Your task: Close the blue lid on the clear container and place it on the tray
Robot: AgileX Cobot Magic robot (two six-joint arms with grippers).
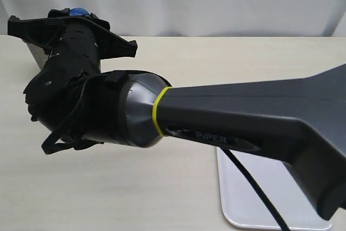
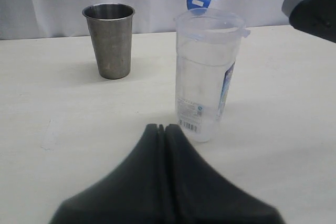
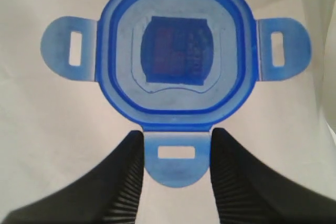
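Two robot arms work over a pale table (image 1: 162, 187). The right gripper (image 3: 176, 169) pinches one snap flap of the blue lid (image 3: 176, 59) between its ribbed fingers (image 3: 131, 182) and holds the lid in the air at the far left of the scene. The lid hangs just above the open mouth of the clear container (image 2: 207, 77), which stands upright on the table. Whether lid and rim touch cannot be told. A grey metal cup (image 2: 109, 40) stands upright near the container, apart from it. The left gripper (image 2: 164, 129) has its jaws pressed together and points toward the container. The white tray (image 1: 270, 212) lies at the near right, partly hidden beneath the right arm (image 1: 243, 117), well apart from the lid.
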